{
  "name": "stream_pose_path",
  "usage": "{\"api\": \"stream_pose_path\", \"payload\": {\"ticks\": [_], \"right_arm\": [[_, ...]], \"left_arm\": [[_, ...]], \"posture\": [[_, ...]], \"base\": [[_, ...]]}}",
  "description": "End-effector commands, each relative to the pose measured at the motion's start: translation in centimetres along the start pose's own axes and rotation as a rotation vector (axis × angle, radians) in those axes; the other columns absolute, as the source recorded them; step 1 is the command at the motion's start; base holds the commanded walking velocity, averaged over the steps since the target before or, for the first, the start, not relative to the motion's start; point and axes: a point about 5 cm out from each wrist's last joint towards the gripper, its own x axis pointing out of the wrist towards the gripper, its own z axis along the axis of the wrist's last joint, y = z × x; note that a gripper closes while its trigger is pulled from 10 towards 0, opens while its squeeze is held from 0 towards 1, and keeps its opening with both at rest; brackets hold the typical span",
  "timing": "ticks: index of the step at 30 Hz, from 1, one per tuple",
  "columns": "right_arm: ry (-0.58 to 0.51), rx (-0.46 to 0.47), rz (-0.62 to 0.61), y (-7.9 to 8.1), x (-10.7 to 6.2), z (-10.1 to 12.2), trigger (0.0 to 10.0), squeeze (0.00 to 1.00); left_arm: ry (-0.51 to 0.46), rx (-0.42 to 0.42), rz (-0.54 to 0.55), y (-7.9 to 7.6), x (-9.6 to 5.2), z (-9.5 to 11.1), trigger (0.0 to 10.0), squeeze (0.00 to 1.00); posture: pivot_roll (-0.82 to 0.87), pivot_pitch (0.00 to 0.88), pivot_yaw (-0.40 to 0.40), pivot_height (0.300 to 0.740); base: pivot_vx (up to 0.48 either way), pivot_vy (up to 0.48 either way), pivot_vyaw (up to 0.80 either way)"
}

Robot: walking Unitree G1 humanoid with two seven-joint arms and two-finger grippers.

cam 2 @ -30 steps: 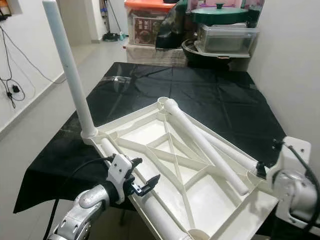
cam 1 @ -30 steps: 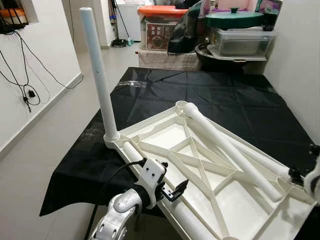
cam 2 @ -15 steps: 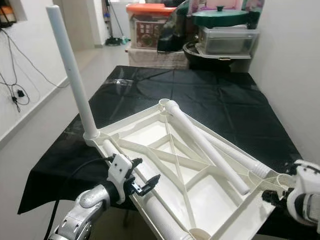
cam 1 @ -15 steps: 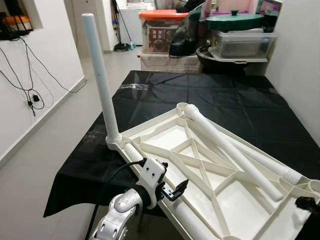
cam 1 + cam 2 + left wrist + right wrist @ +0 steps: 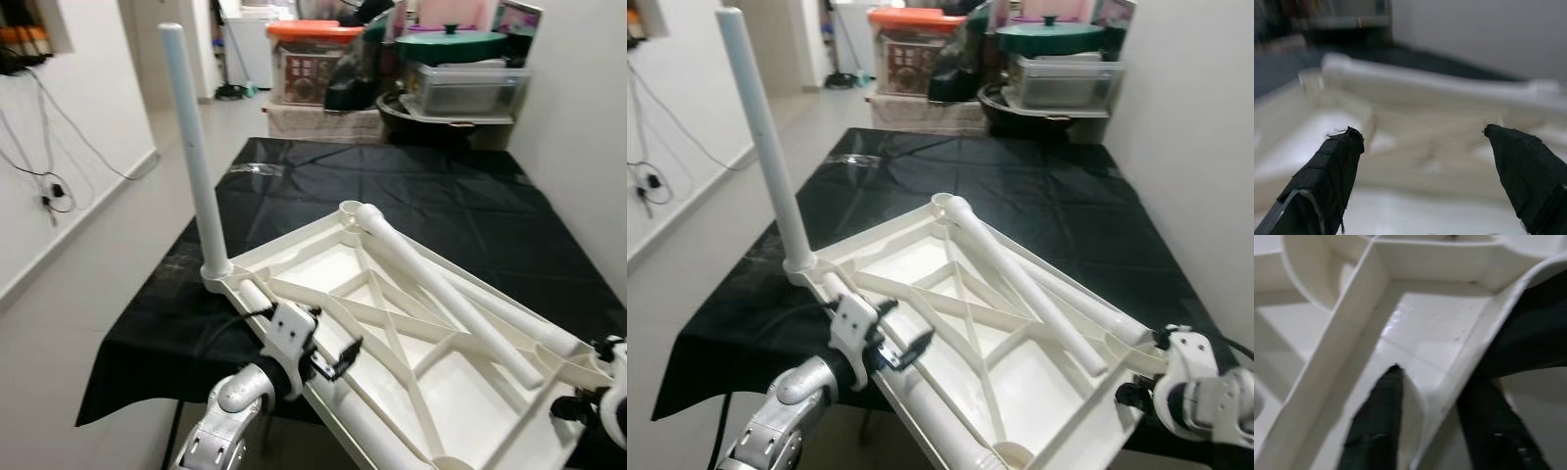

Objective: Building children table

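A white plastic tabletop lies upside down on a black cloth. One white leg stands upright in its left corner socket. Two loose legs lie across the ribs, and another leg lies along the near edge. My left gripper hovers open beside that near edge, with its fingers spread wide and nothing between them. My right gripper is at the near right corner. One finger is inside the rim and the other is outside it, straddling the rim.
Storage boxes, an orange-lidded bin and a green-lidded pot crowd the far end. A wall runs close along the right. Open floor lies to the left, with cables on the left wall.
My right gripper has left the end of the loose leg, dropped to the near right corner and is open over the rim. The left arm has barely moved. The camera shifted slightly.
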Motion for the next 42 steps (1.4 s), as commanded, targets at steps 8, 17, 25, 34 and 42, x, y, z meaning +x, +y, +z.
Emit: {"api": "stream_pose_path", "payload": {"ticks": [8,17,25,34,42], "right_arm": [[-0.058,-0.054,0.076,5.5,2.2,3.2,0.0,0.0],[-0.164,-0.024,0.091,10.6,3.5,7.0,0.0,0.0],[-0.3,0.213,0.088,15.0,3.0,11.0,0.0,0.0],[-0.4,0.454,0.017,13.6,2.0,13.2,0.0,0.0],[-0.525,0.518,0.038,13.1,0.4,15.4,0.0,0.0]], "left_arm": [[-0.056,0.043,-0.034,-1.2,0.5,1.7,10.0,0.0],[-0.036,0.016,-0.044,-2.4,-0.3,1.4,10.0,0.0],[-0.014,-0.028,-0.078,-4.7,-1.7,1.5,10.0,0.0],[-0.014,-0.034,-0.112,-5.4,-1.8,2.0,10.0,0.0],[0.009,-0.035,-0.126,-5.8,-1.9,1.8,10.0,0.0]], "posture": [[0.05,0.0,-0.084,0.74],[0.05,0.05,-0.115,0.74],[0.05,0.1,-0.167,0.74],[0.05,0.102,-0.171,0.74],[0.04,0.084,-0.171,0.74]], "base": [[0.0,0.0,0.0],[0.0,0.0,0.0],[0.0,0.0,0.0],[0.0,0.0,0.0],[0.0,0.0,0.0]]}}
